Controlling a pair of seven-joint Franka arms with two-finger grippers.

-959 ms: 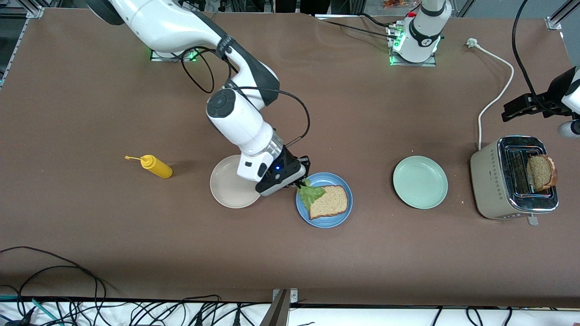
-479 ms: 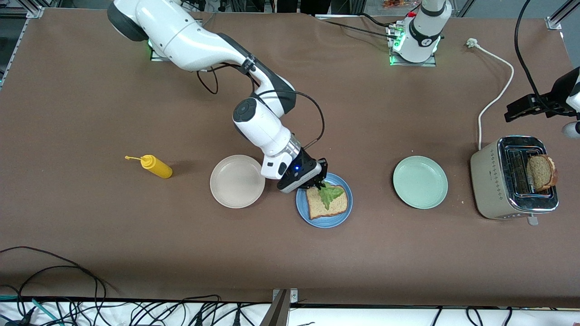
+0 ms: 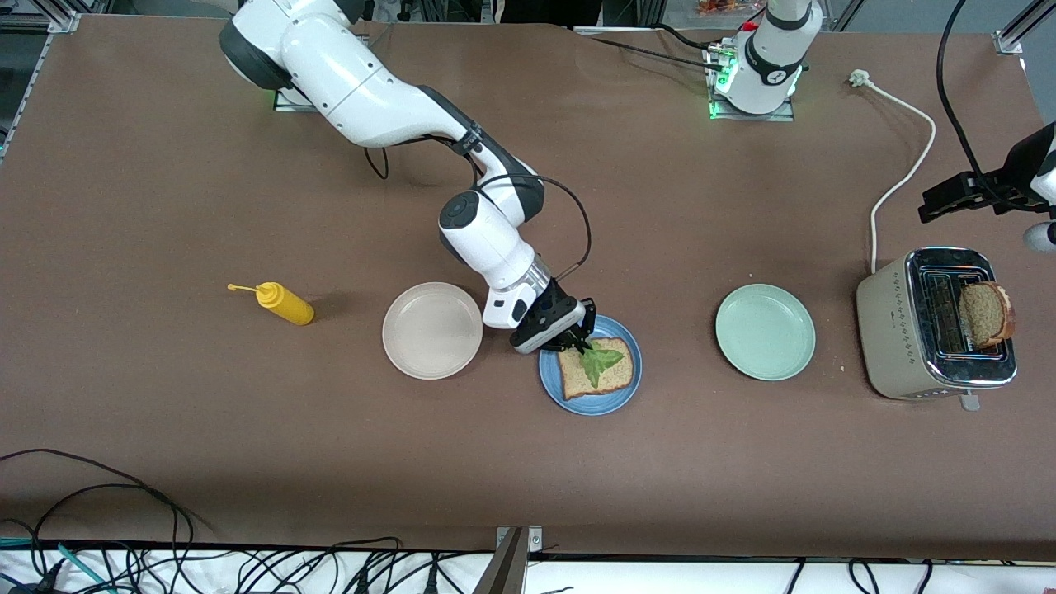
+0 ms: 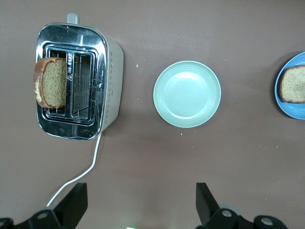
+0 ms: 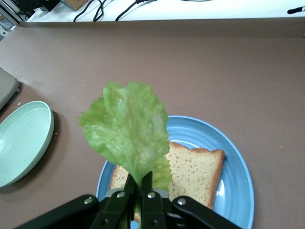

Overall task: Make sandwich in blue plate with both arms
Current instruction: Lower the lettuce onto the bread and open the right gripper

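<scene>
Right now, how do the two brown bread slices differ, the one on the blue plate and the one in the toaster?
The brown bread slice on the round blue plate lies flat; the brown slice in the steel toaster stands on edge. The plate slice has green lettuce hanging over it; the toaster slice is bare. Both look wholegrain.

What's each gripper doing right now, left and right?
Left gripper: open, holding nothing, up over the table by the toaster.
Right gripper: shut on the lettuce leaf, over the bread slice on the blue plate.

Green lettuce [image 3: 599, 361], brown bread [image 3: 615, 377], blue plate [image 3: 592, 403], yellow bottle [image 3: 284, 303].
</scene>
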